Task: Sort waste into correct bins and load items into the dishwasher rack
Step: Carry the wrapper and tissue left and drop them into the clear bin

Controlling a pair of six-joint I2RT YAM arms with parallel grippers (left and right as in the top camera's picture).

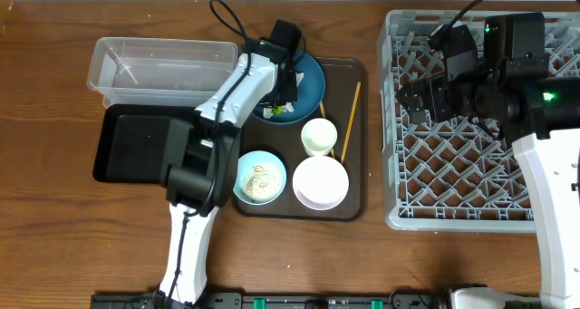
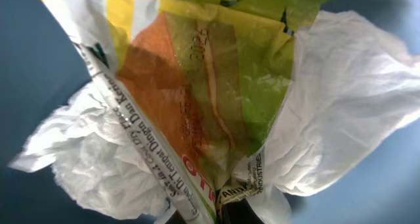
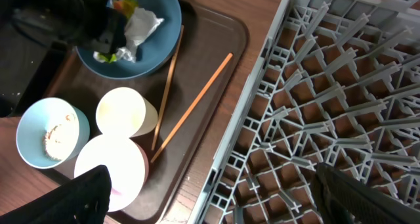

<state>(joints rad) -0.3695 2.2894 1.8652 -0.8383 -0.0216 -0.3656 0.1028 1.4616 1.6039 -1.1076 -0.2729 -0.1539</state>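
Note:
My left gripper [image 2: 226, 209] is shut on the yellow-orange and green snack wrapper [image 2: 197, 86], pinching its lower end. Crumpled white napkin [image 2: 341, 99] bunches on both sides of it. Both lie over the dark-blue plate [image 1: 313, 84], where the left gripper [image 1: 285, 90] reaches down. My right gripper [image 3: 223, 204] hangs open above the left side of the grey dishwasher rack [image 1: 471, 155], holding nothing. On the brown tray sit a light-blue bowl [image 1: 261, 178] with rice scraps, a white bowl [image 1: 320, 183], a white cup [image 1: 319, 135] and two chopsticks [image 3: 197, 99].
The clear tub [image 1: 163, 62] and the black tray [image 1: 136, 146] lie left of the brown serving tray [image 1: 355, 178]. The left arm crosses over both bins. The right arm [image 1: 544, 164] stretches along the rack's right side.

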